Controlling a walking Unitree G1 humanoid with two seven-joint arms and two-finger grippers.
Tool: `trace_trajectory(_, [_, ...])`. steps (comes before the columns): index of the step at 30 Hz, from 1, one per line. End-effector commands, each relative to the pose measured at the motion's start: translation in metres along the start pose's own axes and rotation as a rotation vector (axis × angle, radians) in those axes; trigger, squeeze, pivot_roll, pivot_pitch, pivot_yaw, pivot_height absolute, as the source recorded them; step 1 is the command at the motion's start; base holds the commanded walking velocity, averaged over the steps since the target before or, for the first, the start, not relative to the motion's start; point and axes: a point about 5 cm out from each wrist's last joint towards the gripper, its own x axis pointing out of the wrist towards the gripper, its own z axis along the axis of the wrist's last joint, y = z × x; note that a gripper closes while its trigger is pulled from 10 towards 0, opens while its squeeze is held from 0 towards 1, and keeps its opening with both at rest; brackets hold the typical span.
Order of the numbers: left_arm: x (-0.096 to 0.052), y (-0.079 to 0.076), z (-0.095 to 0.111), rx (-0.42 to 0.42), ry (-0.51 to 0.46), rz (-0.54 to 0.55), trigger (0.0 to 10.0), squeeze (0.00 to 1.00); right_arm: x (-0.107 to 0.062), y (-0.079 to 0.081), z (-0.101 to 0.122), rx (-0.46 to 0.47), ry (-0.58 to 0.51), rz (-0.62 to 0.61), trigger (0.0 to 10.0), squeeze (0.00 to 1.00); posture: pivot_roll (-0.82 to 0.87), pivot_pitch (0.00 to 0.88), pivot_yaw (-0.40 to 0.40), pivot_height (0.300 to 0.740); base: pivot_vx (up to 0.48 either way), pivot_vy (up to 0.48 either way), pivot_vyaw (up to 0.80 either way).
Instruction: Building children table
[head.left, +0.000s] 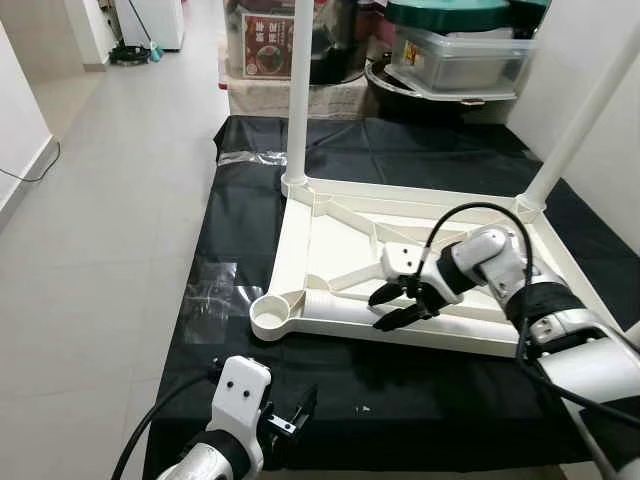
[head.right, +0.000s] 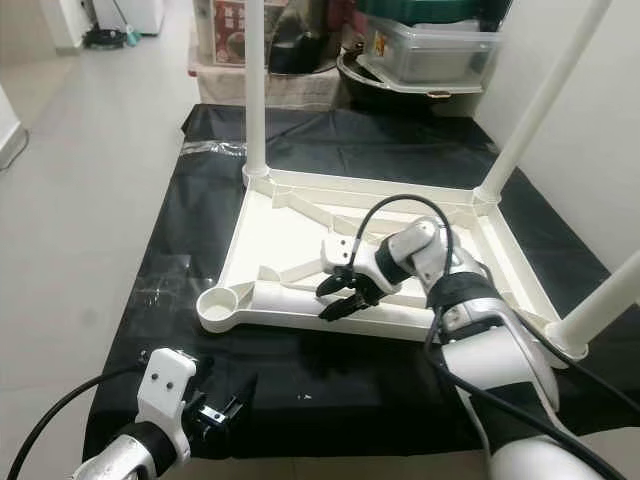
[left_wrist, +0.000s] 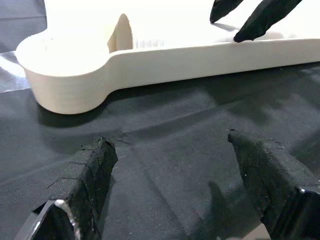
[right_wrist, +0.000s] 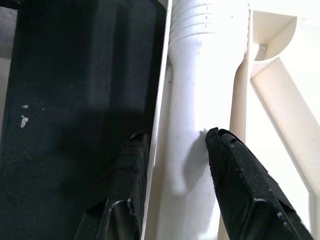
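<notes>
A white children's table top lies upside down on a black cloth. Upright white legs stand in its far left corner, far right corner and near right corner. The near left corner socket holds nothing. Another white leg lies inside the frame along the near edge, its threaded end toward that socket. My right gripper is open just over this lying leg. My left gripper is open low over the cloth, facing the socket.
Plastic tubs and a box crowd the cloth's far edge. A white wall runs along the right. Pale tiled floor stretches to the left. A clear plastic scrap lies on the cloth's left edge.
</notes>
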Motion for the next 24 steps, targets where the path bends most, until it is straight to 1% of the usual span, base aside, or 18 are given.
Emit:
trace_trajectory(1, [-0.001, -0.002, -0.004, -0.011, 0.017, -0.005, 10.0, 0.0, 0.009, 0.007, -0.006, 0.028, 0.011, 0.051, 10.0, 0.0, 0.11, 0.09, -0.099, 0.74, 0.0, 0.0, 0.0])
trace_trajectory(6, [-0.001, -0.002, -0.005, -0.013, 0.018, -0.005, 10.0, 0.0, 0.013, 0.009, -0.002, 0.049, -0.05, 0.065, 10.0, 0.0, 0.11, 0.09, -0.098, 0.74, 0.0, 0.0, 0.0])
trace_trajectory(10, [-0.001, -0.002, -0.005, -0.015, 0.02, -0.007, 10.0, 0.0, 0.014, 0.011, 0.002, 0.044, -0.1, 0.098, 10.0, 0.0, 0.11, 0.09, -0.096, 0.74, 0.0, 0.0, 0.0])
trace_trajectory(13, [-0.001, -0.002, -0.005, -0.016, 0.02, -0.007, 10.0, 0.0, 0.015, 0.011, 0.003, 0.047, -0.105, 0.098, 10.0, 0.0, 0.11, 0.09, -0.097, 0.74, 0.0, 0.0, 0.0])
trace_trajectory(16, [-0.001, -0.002, -0.005, -0.016, 0.02, -0.008, 10.0, 0.0, 0.019, 0.013, 0.001, 0.048, -0.076, 0.097, 10.0, 0.0, 0.1, 0.089, -0.097, 0.74, 0.0, 0.0, 0.0])
trace_trajectory(18, [-0.001, -0.002, -0.005, -0.016, 0.02, -0.008, 10.0, 0.0, 0.019, 0.013, 0.001, 0.048, -0.076, 0.097, 10.0, 0.0, 0.1, 0.089, -0.097, 0.74, 0.0, 0.0, 0.0])
trace_trajectory(20, [-0.001, -0.002, -0.005, -0.016, 0.02, -0.008, 10.0, 0.0, 0.024, 0.016, -0.006, 0.047, -0.019, 0.083, 10.0, 0.0, 0.11, 0.085, -0.099, 0.74, 0.0, 0.0, 0.0])
trace_trajectory(21, [-0.001, -0.002, -0.005, -0.016, 0.02, -0.008, 10.0, 0.0, 0.024, 0.016, -0.006, 0.047, -0.019, 0.083, 10.0, 0.0, 0.11, 0.085, -0.099, 0.74, 0.0, 0.0, 0.0])
trace_trajectory(23, [-0.001, -0.003, -0.005, -0.017, 0.019, -0.009, 10.0, 0.0, 0.029, 0.018, -0.016, 0.056, 0.058, 0.061, 10.0, 0.0, 0.11, 0.082, -0.101, 0.74, 0.0, 0.0, 0.0])
trace_trajectory(24, [-0.001, -0.003, -0.005, -0.017, 0.019, -0.009, 10.0, 0.0, 0.029, 0.018, -0.016, 0.056, 0.058, 0.061, 10.0, 0.0, 0.11, 0.082, -0.101, 0.74, 0.0, 0.0, 0.0])
